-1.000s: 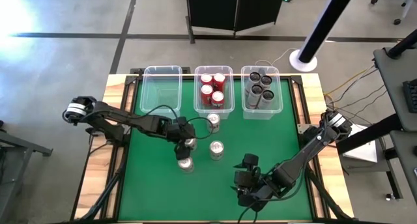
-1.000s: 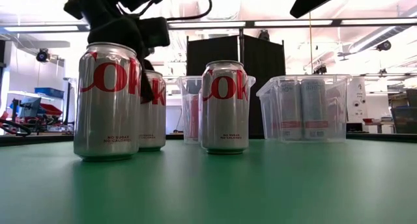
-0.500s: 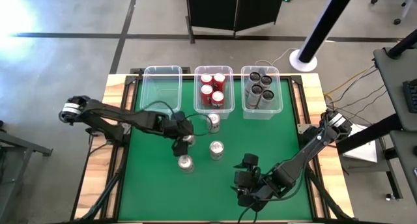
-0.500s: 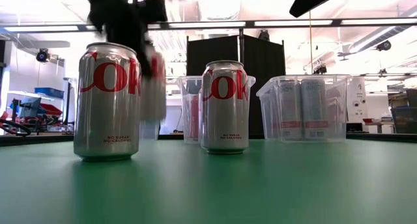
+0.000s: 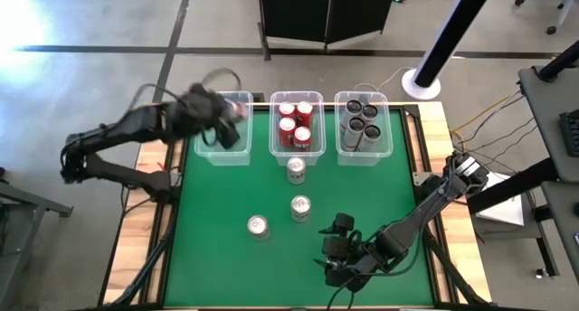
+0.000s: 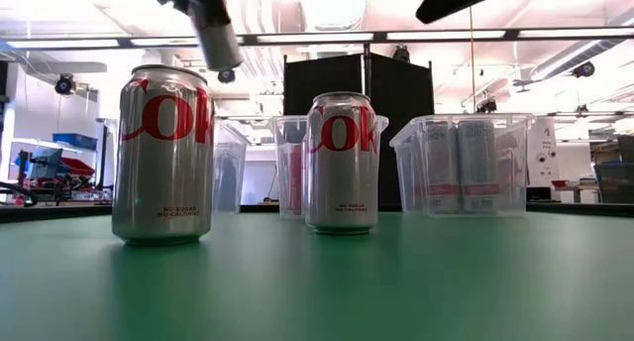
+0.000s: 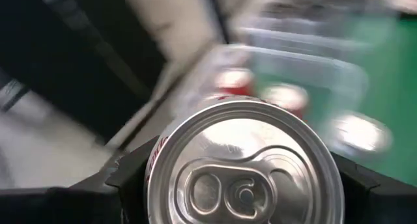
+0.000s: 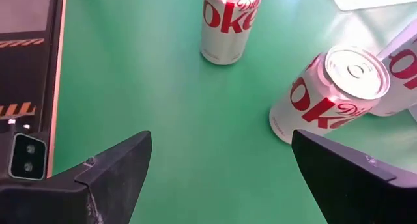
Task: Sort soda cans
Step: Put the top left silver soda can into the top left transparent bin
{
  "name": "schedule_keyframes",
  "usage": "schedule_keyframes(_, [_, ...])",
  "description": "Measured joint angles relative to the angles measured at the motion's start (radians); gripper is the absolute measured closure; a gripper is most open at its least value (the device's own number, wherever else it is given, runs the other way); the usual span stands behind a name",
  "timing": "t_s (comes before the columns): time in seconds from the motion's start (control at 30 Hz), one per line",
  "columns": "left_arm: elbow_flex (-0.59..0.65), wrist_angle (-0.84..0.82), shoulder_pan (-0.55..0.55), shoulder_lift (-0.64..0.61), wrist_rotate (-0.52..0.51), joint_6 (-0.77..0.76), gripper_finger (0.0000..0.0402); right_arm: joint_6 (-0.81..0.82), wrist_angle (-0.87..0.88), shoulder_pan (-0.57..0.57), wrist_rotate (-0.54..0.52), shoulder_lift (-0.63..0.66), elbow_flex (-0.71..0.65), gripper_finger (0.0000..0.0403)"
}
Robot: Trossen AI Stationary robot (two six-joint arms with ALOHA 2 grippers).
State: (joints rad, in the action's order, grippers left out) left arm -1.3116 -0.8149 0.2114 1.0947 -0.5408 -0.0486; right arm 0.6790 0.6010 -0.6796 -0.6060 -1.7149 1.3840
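Three silver soda cans stand upright on the green table (image 5: 208,257): one (image 5: 295,169) in front of the middle bin, one (image 5: 300,207) nearer, one (image 5: 258,226) to its left. My left gripper (image 5: 217,112) is up over the clear left bin (image 5: 224,141), shut on a fourth silver can (image 7: 244,165), which shows blurred and tilted in the low view (image 6: 216,34). Red cans (image 5: 297,126) fill the middle bin and dark cans (image 5: 362,121) the right bin. My right gripper (image 8: 221,152) waits open, low near the front edge, right of centre. My left gripper pinches the silver can between its two fingers (image 7: 130,178), which lie on opposite sides of the can's wall just below the top rim (image 7: 156,168). The can's top faces the wrist camera. The can is lifted clear of the table, tilted, above the left bin.
The three clear bins stand side by side along the far edge. Wooden boards (image 5: 136,230) border the green surface left and right. A black stand and a white pole base (image 5: 423,80) lie beyond the far edge. Bare green surface lies at the near left.
My left gripper has lifted the silver can off the table at left centre and carried it quickly up and toward the far left, over the left bin; the can has tipped from upright. The three other silver cans have stayed where they were.
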Motion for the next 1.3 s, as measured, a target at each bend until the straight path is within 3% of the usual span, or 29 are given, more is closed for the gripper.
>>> schedule_keyframes(0.2, [0.104,-0.013,0.376,0.023,0.170,-0.063,0.0122,-0.017,-0.001,0.024,0.001,-0.003,-0.012,0.0039])
schedule_keyframes(0.37, [0.220,0.071,0.523,0.121,0.239,-0.067,0.0122,-0.043,-0.002,0.045,0.005,-0.003,-0.013,0.0039])
schedule_keyframes(0.57, [0.304,0.249,0.572,0.242,0.299,-0.075,0.0122,-0.042,-0.002,0.045,0.011,-0.003,-0.013,0.0039])
schedule_keyframes(0.9, [0.300,0.247,0.593,0.392,0.299,-0.028,0.0122,-0.021,-0.002,0.043,0.013,-0.003,-0.021,0.0039])
schedule_keyframes(1.3, [0.311,0.258,0.602,0.421,0.322,-0.042,0.0122,0.029,-0.009,0.043,0.035,-0.003,-0.070,0.0039])
